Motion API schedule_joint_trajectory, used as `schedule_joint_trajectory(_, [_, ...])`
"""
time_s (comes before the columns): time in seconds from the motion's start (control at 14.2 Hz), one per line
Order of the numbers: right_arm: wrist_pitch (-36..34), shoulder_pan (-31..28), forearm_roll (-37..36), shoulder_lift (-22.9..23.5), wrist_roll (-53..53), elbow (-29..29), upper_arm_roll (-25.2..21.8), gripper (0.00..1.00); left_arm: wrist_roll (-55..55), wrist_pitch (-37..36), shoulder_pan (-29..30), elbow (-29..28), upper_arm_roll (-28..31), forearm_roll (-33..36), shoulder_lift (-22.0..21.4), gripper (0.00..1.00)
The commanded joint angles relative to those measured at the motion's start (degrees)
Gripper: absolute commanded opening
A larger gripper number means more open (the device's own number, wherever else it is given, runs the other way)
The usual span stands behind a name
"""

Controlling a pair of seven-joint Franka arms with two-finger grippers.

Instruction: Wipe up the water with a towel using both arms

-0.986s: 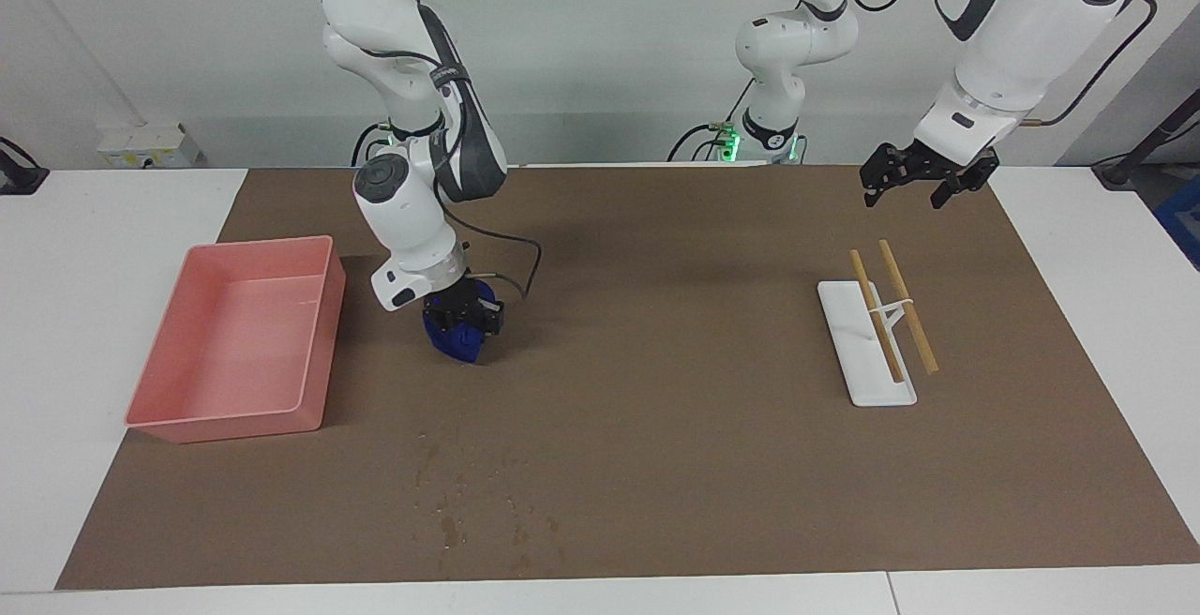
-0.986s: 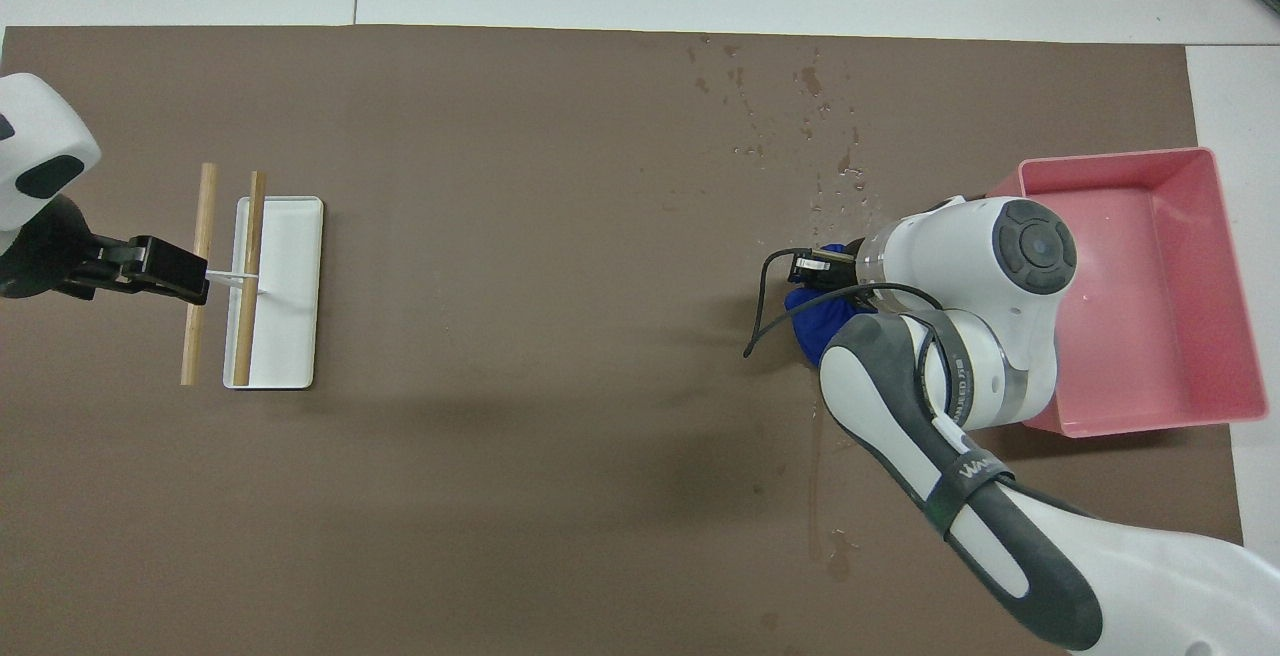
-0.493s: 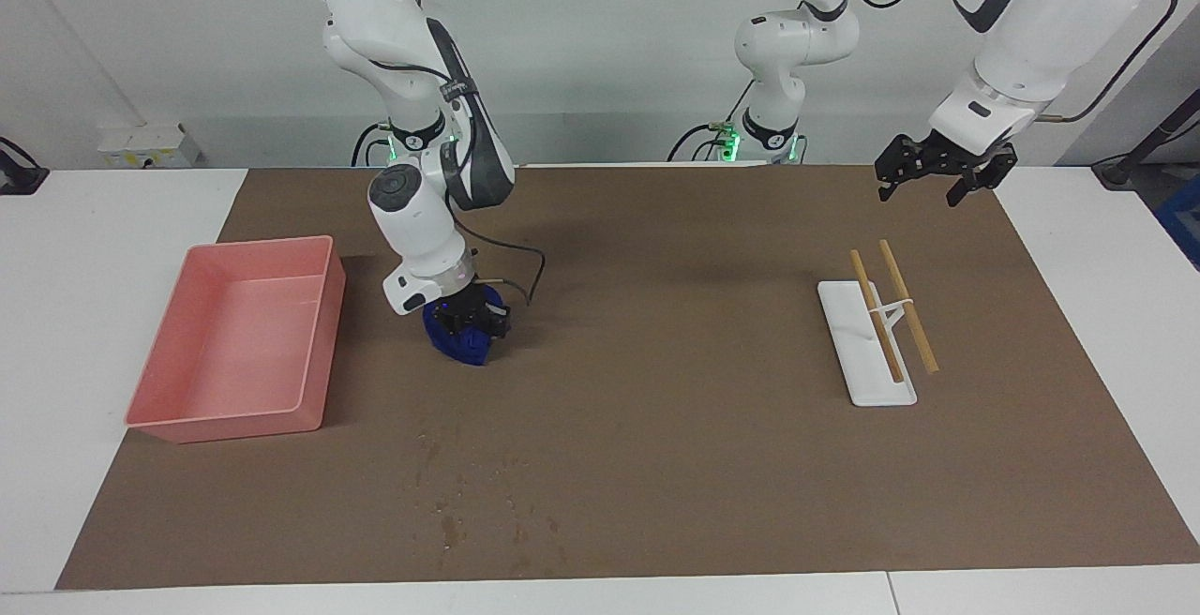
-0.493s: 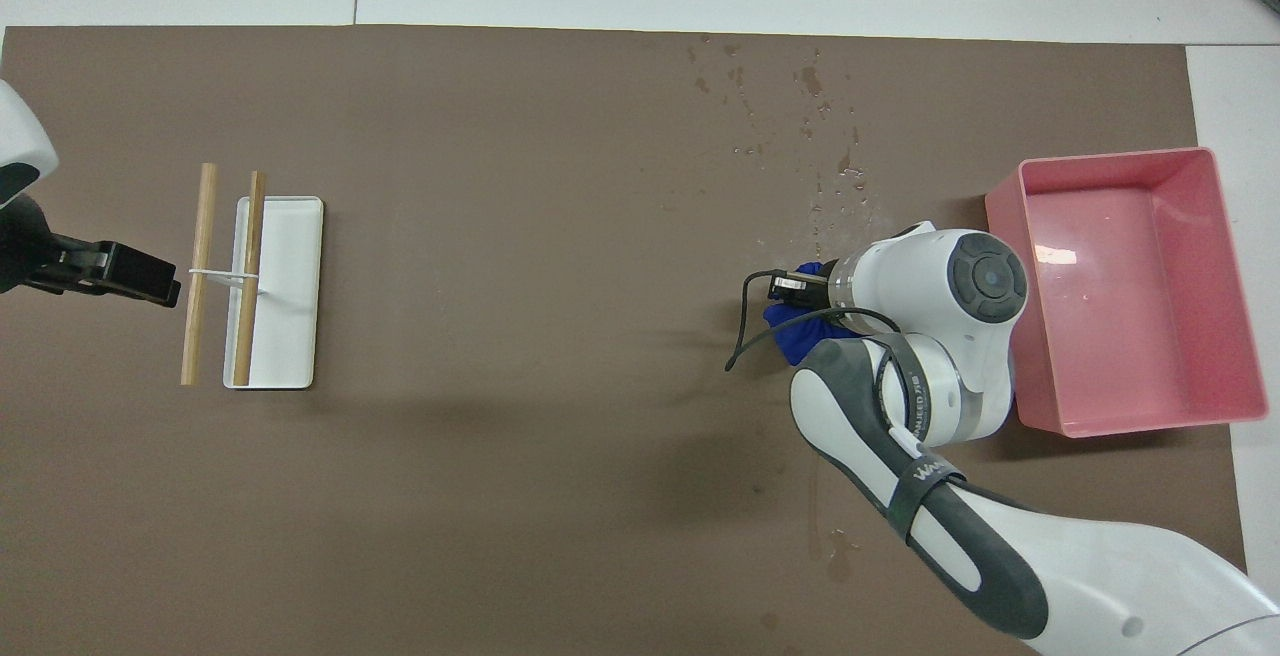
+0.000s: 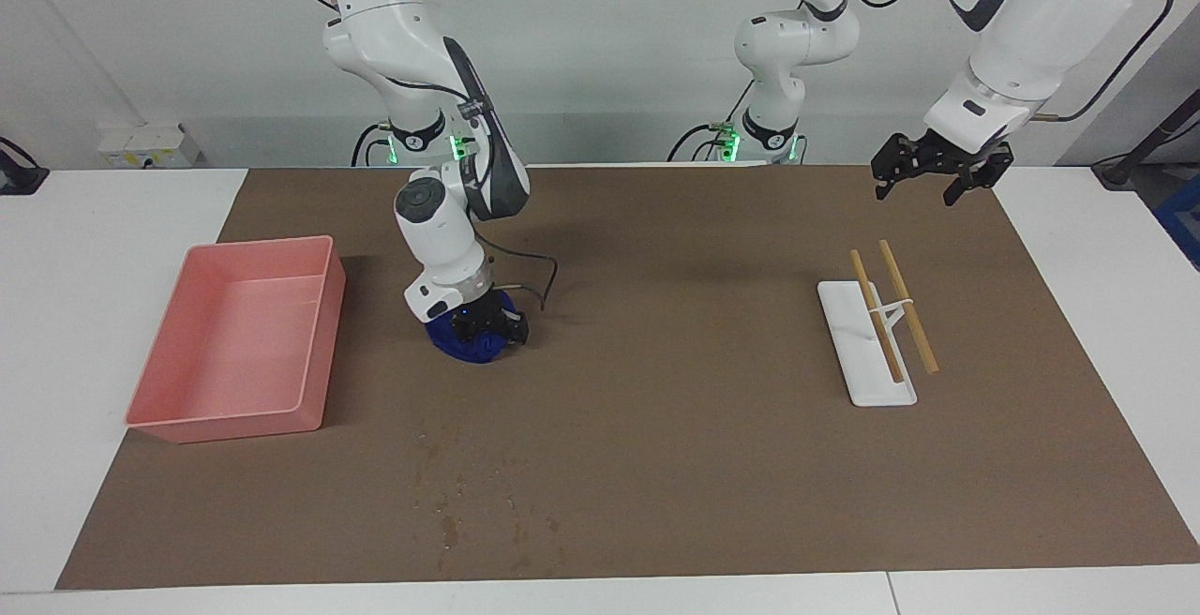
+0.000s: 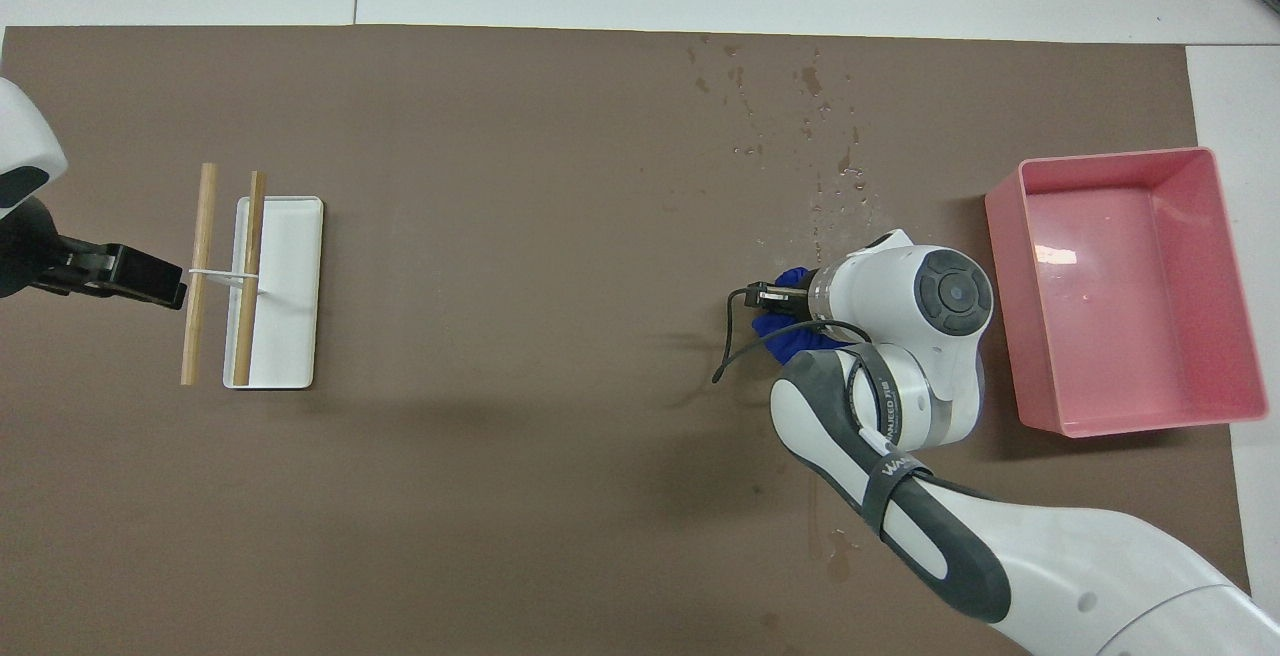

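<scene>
From the facing view, the right gripper (image 5: 487, 329) presses down on the towel (image 5: 469, 345), its jaws clenched into the top of the navy lump, which sits on the brown tabletop (image 5: 656, 409) near the pink tray (image 5: 319, 352); the water (image 5: 469, 502) lies farther from the robots. The left gripper (image 5: 937, 174) waits in the air with jaws spread, over the tabletop near the white plate (image 5: 858, 362) and its sticks (image 5: 905, 306). From overhead, the towel (image 6: 775, 321) peeks out under the right wrist, droplets (image 6: 800, 116) scattered farther out. The cloth looks soft, light and limp; a pinch at its bunched crown should hold, though loose folds may drag.
</scene>
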Motion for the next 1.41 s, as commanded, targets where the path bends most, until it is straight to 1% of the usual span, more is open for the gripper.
schedule_joint_trajectory(0.0, [-0.1,-2.4,0.6,0.6,-5.0,-2.9,0.0,0.0,0.6,-0.5,-0.7,-1.6,0.6,-0.1,-1.7,1.0])
schedule_joint_trajectory(0.28, [-5.3,-2.5,0.7,-0.7,-4.1,-3.3,-0.1,0.0,0.6,-0.1,-0.1,-1.6,0.7,-0.1,-1.6,1.0])
schedule_joint_trajectory(0.56, [-13.7,-3.5,0.7,-2.2,-1.5,-3.4,0.0,0.0,0.6,-0.1,-0.1,-1.6,0.6,-0.1,-1.6,1.0])
schedule_joint_trajectory(0.7, [-16.4,-3.6,0.7,-2.8,1.1,-3.3,0.0,0.0,0.6,-0.1,-0.1,-1.6,0.6,-0.1,-1.6,1.0])
schedule_joint_trajectory(0.85, [-17.8,-3.0,0.7,-3.2,6.1,-3.4,0.0,0.0,0.6,-0.1,-0.1,-1.6,0.6,-0.1,-1.6,1.0])
schedule_joint_trajectory(0.99, [-20.1,-2.4,0.7,-3.9,7.9,-4.1,0.1,0.0,0.6,-0.1,-0.1,-1.6,0.6,-0.1,-1.6,1.0])
schedule_joint_trajectory(1.34, [-19.4,0.7,4.6,-6.3,10.0,-9.0,0.1,0.0,0.6,-0.1,-0.1,-1.6,0.6,-0.1,-1.6,1.0])
